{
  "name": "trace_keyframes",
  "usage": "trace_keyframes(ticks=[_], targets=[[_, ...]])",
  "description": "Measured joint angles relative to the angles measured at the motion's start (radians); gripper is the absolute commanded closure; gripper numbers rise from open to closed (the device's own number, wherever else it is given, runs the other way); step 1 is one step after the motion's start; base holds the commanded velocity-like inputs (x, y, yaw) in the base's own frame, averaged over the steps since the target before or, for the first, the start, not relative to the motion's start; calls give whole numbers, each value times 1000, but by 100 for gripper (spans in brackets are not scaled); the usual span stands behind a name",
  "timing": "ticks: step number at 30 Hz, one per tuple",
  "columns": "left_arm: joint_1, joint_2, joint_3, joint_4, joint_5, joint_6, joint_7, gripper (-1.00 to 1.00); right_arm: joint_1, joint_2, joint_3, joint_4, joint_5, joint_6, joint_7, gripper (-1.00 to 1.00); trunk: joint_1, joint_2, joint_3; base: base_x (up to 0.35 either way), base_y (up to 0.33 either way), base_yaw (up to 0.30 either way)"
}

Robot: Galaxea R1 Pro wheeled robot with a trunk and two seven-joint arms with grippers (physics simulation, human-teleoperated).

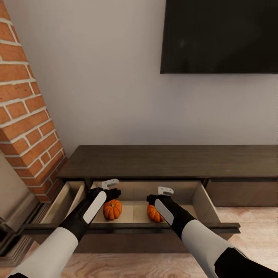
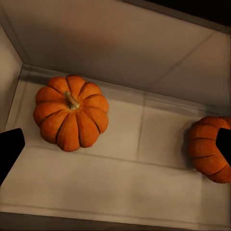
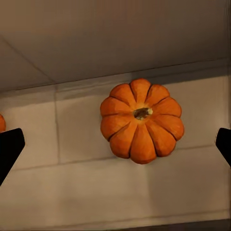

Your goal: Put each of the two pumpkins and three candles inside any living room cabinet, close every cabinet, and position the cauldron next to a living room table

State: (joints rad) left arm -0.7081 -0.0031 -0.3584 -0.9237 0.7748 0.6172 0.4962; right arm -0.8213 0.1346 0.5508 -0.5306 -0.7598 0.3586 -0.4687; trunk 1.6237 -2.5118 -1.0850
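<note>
Both my end effectors, left point(image 1: 112, 189) and right point(image 1: 164, 195), hung apart and empty above the open cabinet point(image 1: 170, 162) drawer, where two pumpkins point(image 1: 112, 209) sat released.

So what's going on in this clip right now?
The robot stands at the dark wood cabinet with a drawer pulled out. Both pumpkins lie inside: one under the left end effector, the other under the right end effector. Both end effectors are open and empty. The drawer is not yet closed.
</note>
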Motion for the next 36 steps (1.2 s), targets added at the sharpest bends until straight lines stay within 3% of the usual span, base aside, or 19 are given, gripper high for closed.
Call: trace_keyframes(ticks=[36], targets=[[0, 1, 0, 0, 0, 1, 0, -100, 0, 0, 0, 0, 0, -21, 1, -100, -16, 8, 139, -67, 6, 0]])
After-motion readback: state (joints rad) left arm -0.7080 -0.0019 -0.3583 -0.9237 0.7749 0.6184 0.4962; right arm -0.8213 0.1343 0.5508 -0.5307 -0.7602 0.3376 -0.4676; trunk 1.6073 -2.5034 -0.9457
